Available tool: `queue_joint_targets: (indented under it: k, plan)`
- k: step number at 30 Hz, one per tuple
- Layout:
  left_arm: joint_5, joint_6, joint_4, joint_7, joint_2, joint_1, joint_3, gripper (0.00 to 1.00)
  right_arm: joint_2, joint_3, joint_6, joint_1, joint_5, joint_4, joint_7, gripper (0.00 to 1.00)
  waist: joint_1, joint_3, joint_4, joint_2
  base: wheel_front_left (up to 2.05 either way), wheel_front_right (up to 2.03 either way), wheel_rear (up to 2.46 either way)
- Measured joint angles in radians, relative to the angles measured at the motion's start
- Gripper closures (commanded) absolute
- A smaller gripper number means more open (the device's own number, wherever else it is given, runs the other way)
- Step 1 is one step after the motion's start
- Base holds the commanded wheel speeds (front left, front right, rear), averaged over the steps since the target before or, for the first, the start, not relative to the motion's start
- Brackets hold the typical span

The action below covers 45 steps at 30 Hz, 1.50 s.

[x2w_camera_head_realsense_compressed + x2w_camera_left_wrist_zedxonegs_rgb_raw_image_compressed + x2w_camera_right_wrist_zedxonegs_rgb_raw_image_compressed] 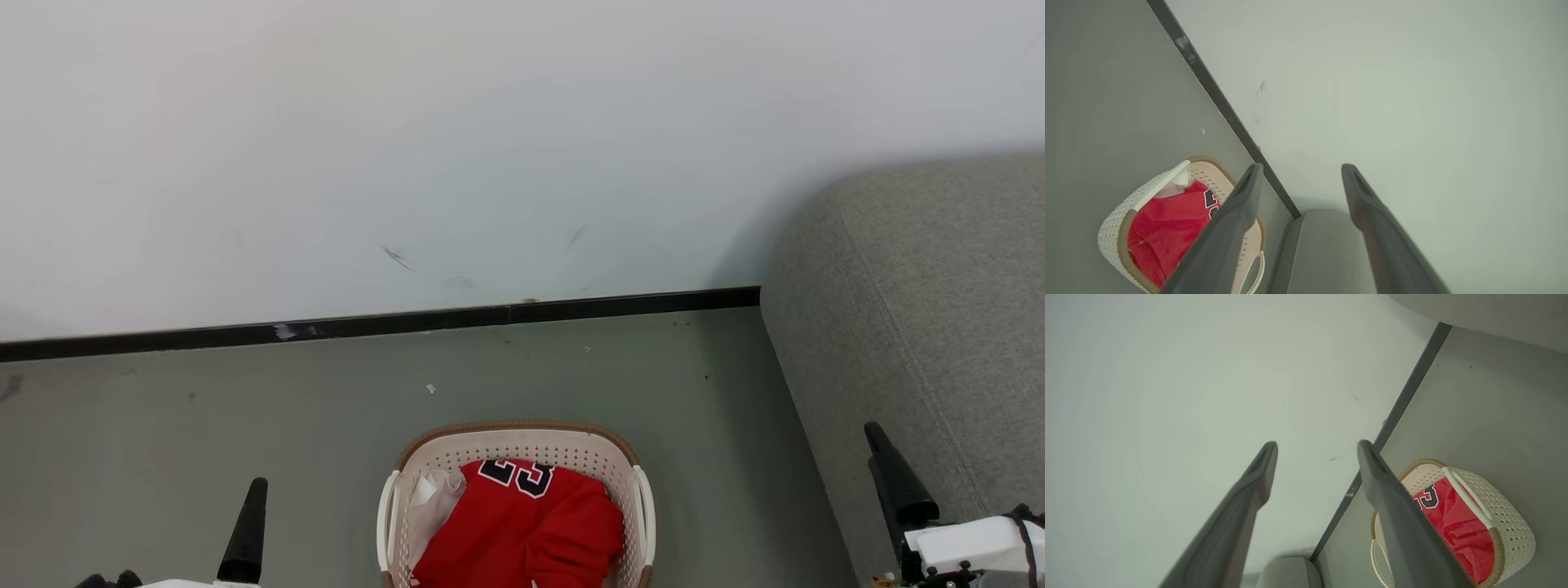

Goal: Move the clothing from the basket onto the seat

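Note:
The cream basket (510,427) stands on the floor at the bottom centre of the head view. The red clothing (522,531) fills it, a dark number 23 facing up, with something white (433,498) tucked at its left side. The grey seat (922,327) rises right of the basket. My left gripper (1302,167) is open and holds nothing; the basket (1114,228) and the clothing (1163,228) lie lower left of its fingers. My right gripper (1317,443) is open too and carries nothing, with the basket (1506,514) to its lower right. Both hang above the floor, apart from the basket.
A pale wall with a black skirting board (408,322) runs behind the basket. Grey floor (204,408) spreads to its left and behind it. One dark left finger (245,531) shows at lower left, one right finger (894,482) in front of the seat's side.

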Motion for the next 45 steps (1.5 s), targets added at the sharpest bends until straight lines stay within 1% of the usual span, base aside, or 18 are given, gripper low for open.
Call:
queue_joint_targets:
  k: [3, 7, 11, 16, 18, 22, 27, 29, 30, 32, 38, 45]
  plan:
    - [0.049, 0.0, -0.001, -0.012, 0.001, -0.005, 0.003, 0.0, -0.005, -0.001, 0.0, 0.0, -0.059, -0.01, -0.017, 0.0, 0.0028, -0.003, 0.0, 0.0, 0.0, 0.0, 0.0]
    - [0.128, 0.003, -0.006, -0.026, 0.003, -0.014, 0.004, 0.0, -0.014, 0.002, 0.0, 0.0, -0.143, -0.028, -0.031, 0.0, 0.0055, -0.007, -0.001, 0.0, 0.0, 0.0, 0.0]
    - [0.209, 0.009, -0.018, -0.042, 0.005, -0.016, 0.002, 0.0, -0.028, 0.01, 0.0, 0.0, -0.239, -0.041, -0.044, 0.0, 0.007, -0.009, 0.0, 0.0, 0.0, 0.0, 0.0]
    - [0.309, 0.012, -0.036, -0.061, 0.006, -0.017, -0.002, 0.0, -0.04, 0.026, 0.0, 0.002, -0.359, -0.056, -0.065, 0.0, 0.0072, -0.01, 0.0, 0.0, 0.0, 0.0, 0.0]
    - [0.352, 0.012, -0.043, -0.066, 0.007, -0.017, -0.006, 0.0, -0.043, 0.029, 0.0, 0.002, -0.405, -0.061, -0.07, 0.0, 0.0064, -0.01, 0.0, 0.0, 0.0, 0.0, 0.0]
    - [0.436, 0.018, -0.057, -0.079, 0.009, -0.017, -0.017, 0.0, -0.043, 0.029, 0.0, 0.01, -0.49, -0.068, -0.082, 0.0, 0.0034, -0.009, 0.0, 0.0, 0.0, 0.0, 0.0]
    - [0.544, 0.022, -0.068, -0.097, 0.016, -0.016, -0.032, 0.0, -0.041, 0.033, 0.0, 0.022, -0.587, -0.074, -0.101, 0.0, -0.0011, -0.005, 0.0, 0.0, 0.0, 0.0, 0.0]
    - [0.578, 0.03, -0.069, -0.105, 0.016, -0.015, -0.034, 0.0, -0.041, 0.035, 0.0, 0.022, -0.624, -0.077, -0.109, 0.0, -0.003, -0.003, -0.001, 0.0001, 0.0, 0.0, 0.0]
    - [0.613, 0.031, -0.074, -0.114, 0.016, -0.015, -0.036, 0.0, -0.04, 0.037, 0.0, 0.023, -0.66, -0.08, -0.119, 0.0, -0.0045, -0.001, -0.001, 0.0, 0.0, 0.0, 0.0]
    - [0.652, 0.031, -0.083, -0.119, 0.015, -0.015, -0.041, 0.0, -0.04, 0.039, 0.0, 0.023, -0.698, -0.082, -0.125, 0.0, -0.006, 0.001, -0.001, 0.0, 0.0, 0.0, 0.0]
    - [0.753, 0.035, -0.098, -0.14, 0.015, -0.015, -0.049, 0.0, -0.037, 0.04, 0.0, 0.025, -0.807, -0.094, -0.149, 0.0, -0.0084, 0.006, 0.0, 0.0, 0.0, 0.0, 0.0]
    - [0.859, 0.039, -0.115, -0.167, 0.012, -0.014, -0.051, 0.0, -0.032, 0.04, 0.0, 0.028, -0.927, -0.102, -0.175, 0.0, -0.0092, 0.009, 0.001, 0.0, 0.0, 0.0, 0.0]
